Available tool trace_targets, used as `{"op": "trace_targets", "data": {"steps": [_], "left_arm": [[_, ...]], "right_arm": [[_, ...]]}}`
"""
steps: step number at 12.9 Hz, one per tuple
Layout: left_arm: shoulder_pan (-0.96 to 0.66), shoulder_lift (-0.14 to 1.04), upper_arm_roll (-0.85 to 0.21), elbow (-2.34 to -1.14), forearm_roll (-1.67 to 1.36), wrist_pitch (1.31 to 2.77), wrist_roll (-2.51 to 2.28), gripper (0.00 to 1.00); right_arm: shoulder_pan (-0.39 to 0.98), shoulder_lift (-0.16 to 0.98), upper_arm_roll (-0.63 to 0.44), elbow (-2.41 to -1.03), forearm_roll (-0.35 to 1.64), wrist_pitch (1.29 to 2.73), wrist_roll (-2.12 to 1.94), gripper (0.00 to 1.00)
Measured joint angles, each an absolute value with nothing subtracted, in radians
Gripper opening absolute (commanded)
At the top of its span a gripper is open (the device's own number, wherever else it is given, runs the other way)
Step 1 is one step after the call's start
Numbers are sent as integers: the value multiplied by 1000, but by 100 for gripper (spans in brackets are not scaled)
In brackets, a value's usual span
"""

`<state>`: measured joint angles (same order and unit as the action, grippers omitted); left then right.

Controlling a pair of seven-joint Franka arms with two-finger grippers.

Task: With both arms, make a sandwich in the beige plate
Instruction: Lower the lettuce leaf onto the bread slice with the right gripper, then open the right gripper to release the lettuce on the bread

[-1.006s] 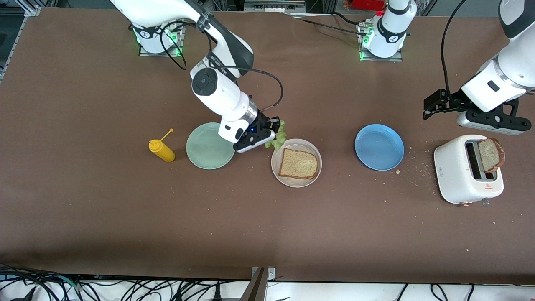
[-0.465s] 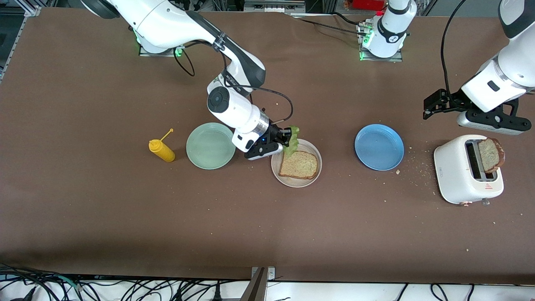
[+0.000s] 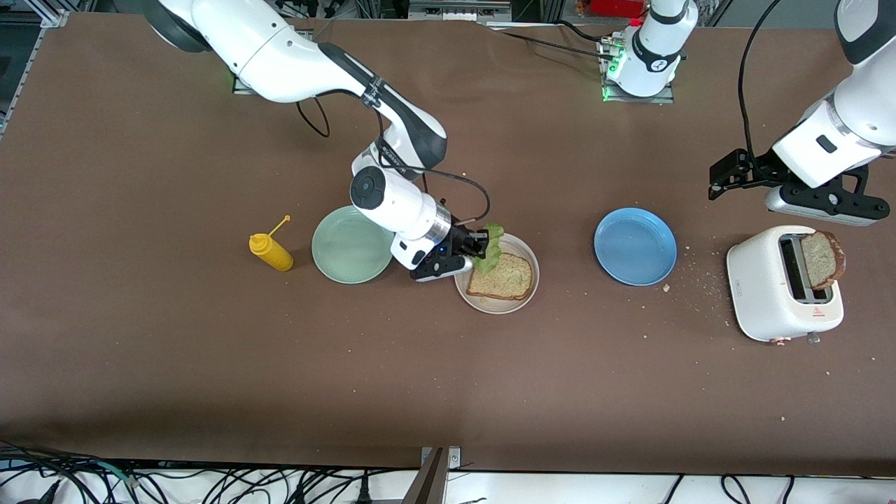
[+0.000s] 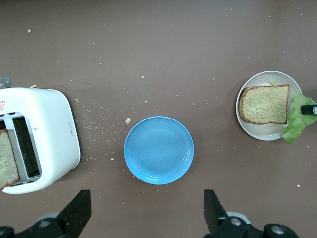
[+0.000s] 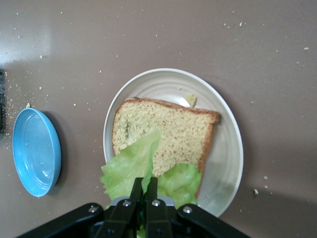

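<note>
The beige plate point(image 3: 523, 294) holds one slice of brown bread point(image 3: 502, 277). My right gripper point(image 3: 481, 246) is shut on a ruffled green lettuce leaf point(image 3: 492, 249) over the plate's edge; the leaf overlaps a corner of the bread. In the right wrist view the gripper point(image 5: 144, 186) pinches the lettuce point(image 5: 131, 168) above the bread point(image 5: 171, 131) and plate point(image 5: 229, 148). A second bread slice point(image 3: 822, 259) stands in the toaster point(image 3: 770, 294). My left gripper point(image 3: 822, 201) waits open in the air over the table beside the toaster, nothing between its fingers point(image 4: 75, 214).
A mint-green plate point(image 3: 346, 246) lies beside the right gripper, with a yellow squeeze bottle point(image 3: 271, 253) farther toward the right arm's end. A blue plate point(image 3: 635, 245) sits between the beige plate and the toaster. Crumbs are scattered around the toaster.
My right gripper has carried the lettuce from beside the mint-green plate to over the beige plate, onto the bread's corner. The left arm has not moved.
</note>
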<state>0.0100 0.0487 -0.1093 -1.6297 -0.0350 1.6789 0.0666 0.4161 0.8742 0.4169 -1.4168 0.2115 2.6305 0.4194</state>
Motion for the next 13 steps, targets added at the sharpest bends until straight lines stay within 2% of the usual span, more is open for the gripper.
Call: {"op": "trace_targets", "data": {"steps": [10,11,12,13], "left_arm": [[10,49,-109,-1630,-35,1679,67,100],[10,49,-109,-1630,-35,1679,67,100],[10,49,-109,-1630,-35,1679,67,100],[10,49,-109,-1630,-35,1679,67,100]], "right_arm": [[422,962,417,-1340,212,2682,419,0],[425,966,417,-1327,212,2684,418,9],[431,972,416,-1314,212,2692,418,32],[440,980,413,-1303,212,2716,417,42]]}}
